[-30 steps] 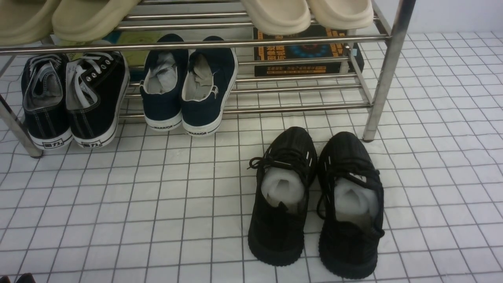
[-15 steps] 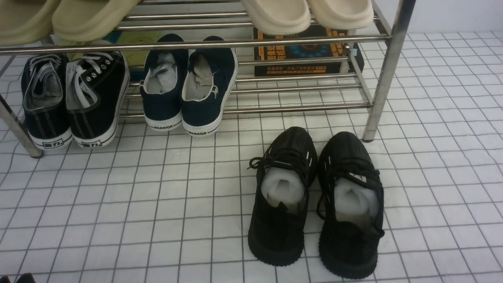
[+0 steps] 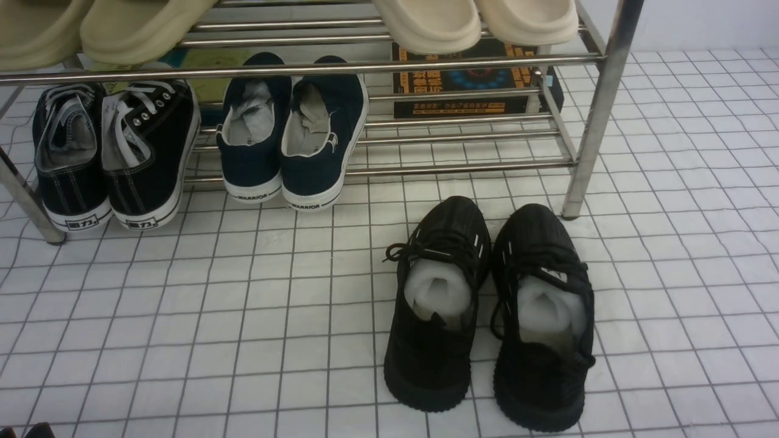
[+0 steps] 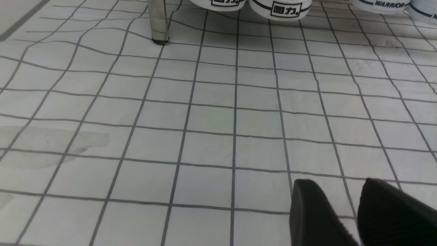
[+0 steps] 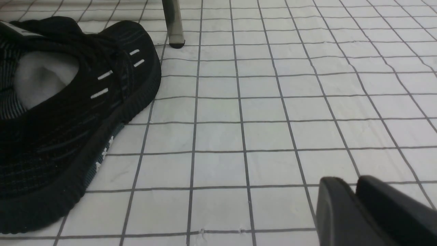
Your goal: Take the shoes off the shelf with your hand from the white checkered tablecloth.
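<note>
While the 2 black shoes [image 3: 487, 316] stand side by side on the white checkered tablecloth [image 3: 243, 316] just in front of the shelf [image 3: 599, 109], toes toward it, the left end effector [image 4: 344, 212] hangs low over bare cloth, fingers slightly parted; the right end effector [image 5: 356, 201] sits clenched beside the right shoe, grasping nothing

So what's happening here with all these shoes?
A two-armed robot is holding still by a chrome shoe shelf. The black pair already stands side by side on the checkered cloth, just in front of the shelf. Two other pairs sit on the bottom tier. Neither hand touches anything: the left hand and right hand both sit low over bare cloth, holding nothing, the right one beside the black pair.
</note>
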